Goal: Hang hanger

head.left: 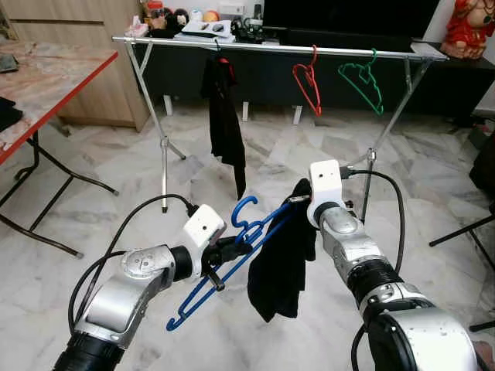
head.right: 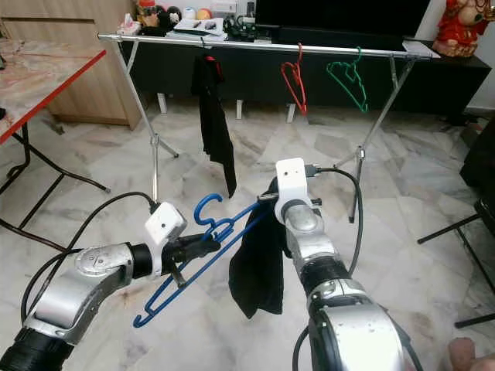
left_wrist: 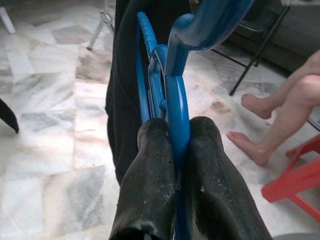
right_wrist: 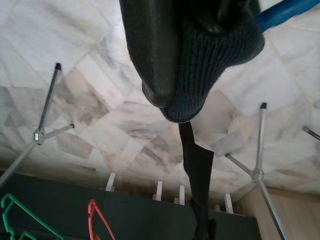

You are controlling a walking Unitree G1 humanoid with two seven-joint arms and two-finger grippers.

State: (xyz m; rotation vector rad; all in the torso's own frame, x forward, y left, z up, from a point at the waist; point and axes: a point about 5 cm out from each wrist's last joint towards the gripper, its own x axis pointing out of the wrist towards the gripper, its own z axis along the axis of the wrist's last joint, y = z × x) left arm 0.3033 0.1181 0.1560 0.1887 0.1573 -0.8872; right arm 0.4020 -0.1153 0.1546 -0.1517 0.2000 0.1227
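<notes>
Hanger, blue (head.left: pixel 232 255), sits low in front of the robot in the left eye view, tilted, with its hook (head.left: pixel 244 209) up toward the rail. The left gripper (head.left: pixel 224 251) holds it near the neck. A dark garment (head.left: pixel 282 263) is draped over its far arm, where the right gripper (head.left: pixel 303 202) meets it. The clothes rail (head.left: pixel 271 48) stands well apart across the marble floor (head.left: pixel 116 232), so in my judgement the hanging itself is not yet done: the hanger is held but only half loaded, and getting its bare arm into the garment, the walk and the hooking are left. On the rail hang a black garment (head.left: pixel 224 116), a red hanger (head.left: pixel 308 81) and a green hanger (head.left: pixel 362 81); the open stretch between the black garment and the red hanger looks like the easiest spot. A red-edged desk (head.left: pixel 46 85) stands to the left, off the direct path.

From the right eye view, the same scene holds, with the cable (head.right: pixel 348 185) looping beside the right arm.

Up close in the left wrist view, both black fingers (left_wrist: pixel 150 175) are clenched on the blue shaft. A person's bare legs (left_wrist: pixel 280 110) and a red stool (left_wrist: pixel 295 180) lie beyond.

Looking along the right wrist view, one finger (right_wrist: pixel 155 50) presses against knitted dark cloth (right_wrist: pixel 210 50); whether the cloth is truly pinched, I cannot tell.
</notes>
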